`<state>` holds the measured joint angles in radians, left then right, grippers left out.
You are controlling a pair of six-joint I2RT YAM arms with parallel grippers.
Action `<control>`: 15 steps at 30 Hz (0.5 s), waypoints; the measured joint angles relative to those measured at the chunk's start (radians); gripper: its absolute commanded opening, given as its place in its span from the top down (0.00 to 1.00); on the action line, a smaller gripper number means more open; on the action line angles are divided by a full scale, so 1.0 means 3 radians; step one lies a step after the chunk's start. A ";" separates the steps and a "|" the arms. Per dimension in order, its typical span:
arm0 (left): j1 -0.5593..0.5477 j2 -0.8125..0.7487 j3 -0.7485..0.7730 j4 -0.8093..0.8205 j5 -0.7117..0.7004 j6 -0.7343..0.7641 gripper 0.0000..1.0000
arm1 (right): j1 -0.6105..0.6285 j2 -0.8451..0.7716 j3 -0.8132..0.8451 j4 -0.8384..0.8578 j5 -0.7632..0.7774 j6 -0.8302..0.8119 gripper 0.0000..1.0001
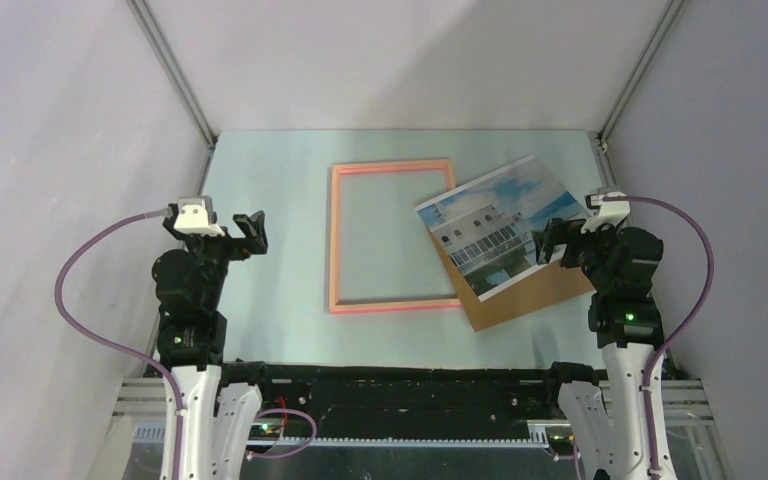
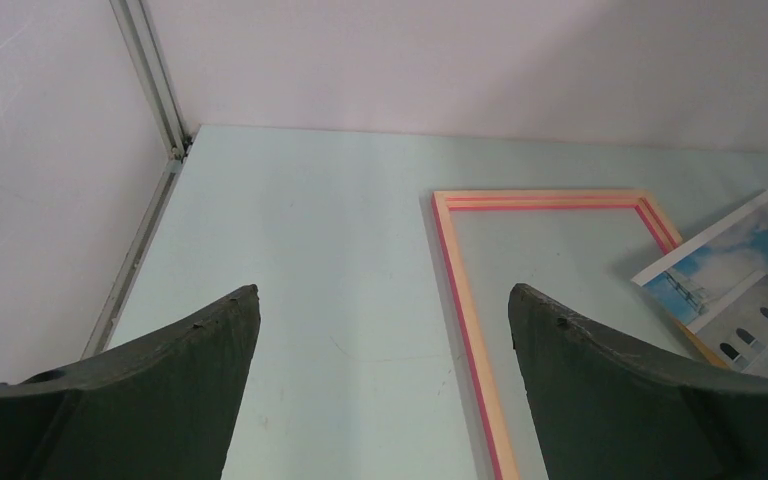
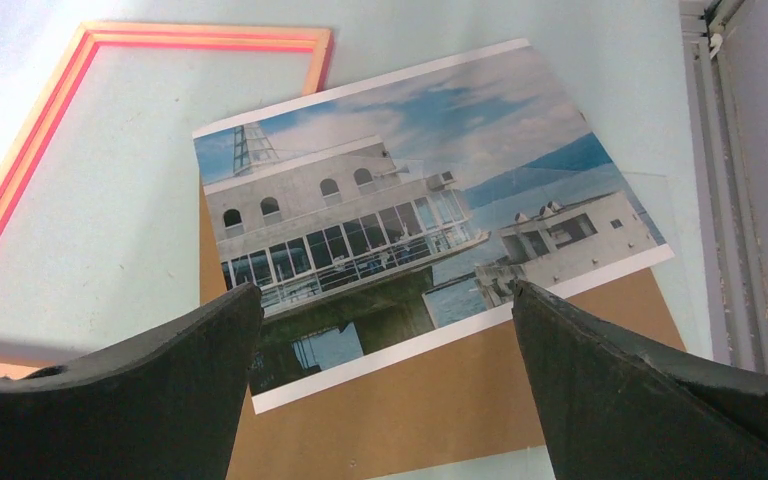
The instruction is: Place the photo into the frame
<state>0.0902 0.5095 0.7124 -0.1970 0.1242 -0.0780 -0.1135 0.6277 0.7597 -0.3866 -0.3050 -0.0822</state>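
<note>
The photo (image 1: 498, 225) (image 3: 415, 215) (image 2: 750, 290), a glossy print of a white building against blue sky, lies picture side up and skewed on a brown backing board (image 1: 525, 295) (image 3: 440, 400). Its left corner overlaps the right rail of the salmon-pink frame (image 1: 336, 240) (image 2: 465, 310) (image 3: 30, 160), which lies flat at the table's middle. My right gripper (image 1: 550, 243) (image 3: 385, 300) hovers open over the photo's near right edge, nothing between its fingers. Left of the frame, above bare table, my left gripper (image 1: 250, 232) (image 2: 383, 300) is open and empty.
The pale green tabletop (image 1: 270, 200) is walled in by white panels on three sides, with metal corner posts (image 1: 175, 70) (image 1: 640, 70). Purple cables (image 1: 80, 270) loop out from both wrists. A dark rail (image 1: 390, 385) runs along the near edge between the arm bases.
</note>
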 measured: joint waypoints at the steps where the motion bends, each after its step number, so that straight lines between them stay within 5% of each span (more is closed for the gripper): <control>1: 0.0000 0.0000 0.0000 0.0000 -0.0001 -0.0001 0.02 | 0.0000 0.0000 -0.0001 -0.0001 -0.0001 0.0000 0.00; 15: 0.0000 0.0006 0.0000 -0.0071 0.0052 0.0003 0.02 | 0.0001 0.0008 -0.0001 0.0001 -0.0043 -0.0015 0.00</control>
<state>0.0902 0.5114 0.7124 -0.2184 0.1398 -0.0772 -0.1131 0.6300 0.7593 -0.3862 -0.3180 -0.0868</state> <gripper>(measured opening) 0.985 0.996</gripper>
